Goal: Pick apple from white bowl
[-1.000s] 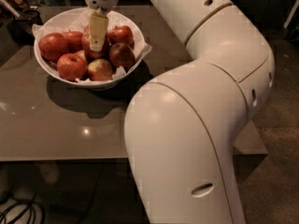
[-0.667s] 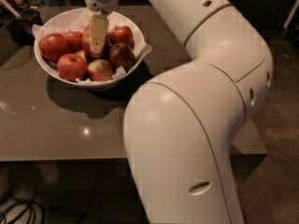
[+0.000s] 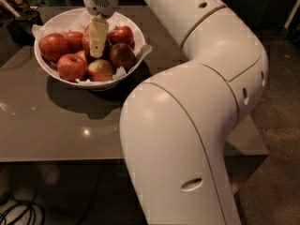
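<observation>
Dim room, grey counter (image 3: 56, 125). Over the middle of the white bowl (image 3: 106, 84) hangs the gripper (image 3: 99, 50), its pale jaws pointing down into the pile; whether they stand apart or together cannot be told. Close against them, partly hidden behind, sits the apple (image 3: 86, 42), deep red, with other apples (image 3: 71, 67) crowded round. The grasp seems in hand: next the jaws must close firmly on it, then lift straight up, clear of the neighbours.

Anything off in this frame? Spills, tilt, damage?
Nothing stands out. The bowl sits level on the table, apples all inside it, paper lining poking over the rim. The pincer is just above the middle apples.
</observation>
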Motion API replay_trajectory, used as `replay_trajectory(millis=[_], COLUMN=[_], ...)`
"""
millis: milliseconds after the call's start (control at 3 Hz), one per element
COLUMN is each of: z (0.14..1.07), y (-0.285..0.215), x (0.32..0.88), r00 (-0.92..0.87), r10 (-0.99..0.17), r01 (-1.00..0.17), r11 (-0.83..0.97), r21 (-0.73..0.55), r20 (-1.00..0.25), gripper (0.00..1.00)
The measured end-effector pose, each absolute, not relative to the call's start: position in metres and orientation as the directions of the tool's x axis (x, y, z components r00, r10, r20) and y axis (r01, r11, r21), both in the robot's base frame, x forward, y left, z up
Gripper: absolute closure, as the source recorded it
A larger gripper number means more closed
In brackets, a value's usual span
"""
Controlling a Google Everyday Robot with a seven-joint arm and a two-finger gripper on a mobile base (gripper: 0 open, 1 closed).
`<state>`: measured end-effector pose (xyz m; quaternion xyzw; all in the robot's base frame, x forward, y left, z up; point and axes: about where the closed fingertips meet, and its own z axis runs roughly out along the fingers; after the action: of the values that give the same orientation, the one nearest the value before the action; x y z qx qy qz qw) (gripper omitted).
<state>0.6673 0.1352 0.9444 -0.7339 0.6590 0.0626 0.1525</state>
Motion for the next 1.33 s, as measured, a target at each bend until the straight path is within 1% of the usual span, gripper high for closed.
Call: replay_trajectory(millis=[333,1000,1333], z=[0.939,0.926,0.916], y=[0.138,0.138,0.135], x=[0.668,0.663,0.655], r00=[0.129,0.128,0.125], r10=[-0.947,-0.942,-0.937], r01=[-0.987,-0.99,-0.992], r11=[-0.094,-0.101,-0.107], r21=[-0.131,-0.1,-0.072], r20=[-0.295,-0.311,-0.327], gripper=[0.24,0.25,0.43])
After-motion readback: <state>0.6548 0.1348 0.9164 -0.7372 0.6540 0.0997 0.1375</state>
